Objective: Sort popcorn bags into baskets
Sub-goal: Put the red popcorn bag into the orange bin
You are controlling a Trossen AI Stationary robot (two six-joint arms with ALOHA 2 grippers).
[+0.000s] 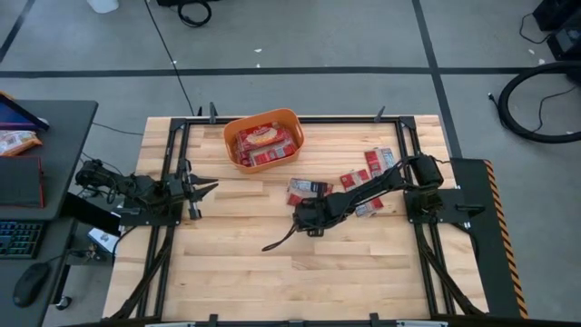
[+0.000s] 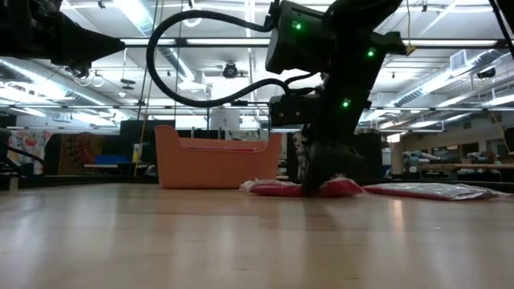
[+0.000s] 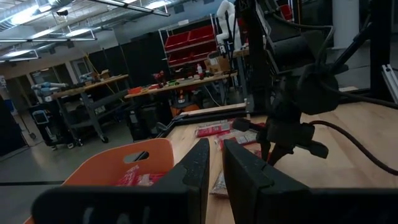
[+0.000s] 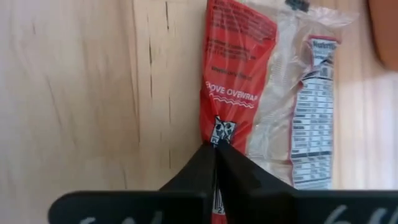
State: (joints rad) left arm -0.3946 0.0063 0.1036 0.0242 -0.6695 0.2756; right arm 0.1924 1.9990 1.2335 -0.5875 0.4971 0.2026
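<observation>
Lifting cleanly is the job now. On the table [image 1: 227,272], the orange tub [image 1: 263,138] sits at the middle of the far edge, already holding packets. The right hand [image 4: 215,149], near the table's centre, has pinched shut on the edge of a red popcorn bag [image 4: 239,74]; I'd raise it straight before swinging toward the tub. The left hand [image 1: 205,188] waits near the left edge, almost closed, empty.

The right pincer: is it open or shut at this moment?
Shut on a flat red and clear popcorn bag. In the right wrist view the right pincer's two dark fingers meet with the bag's end pinched between them.
</observation>
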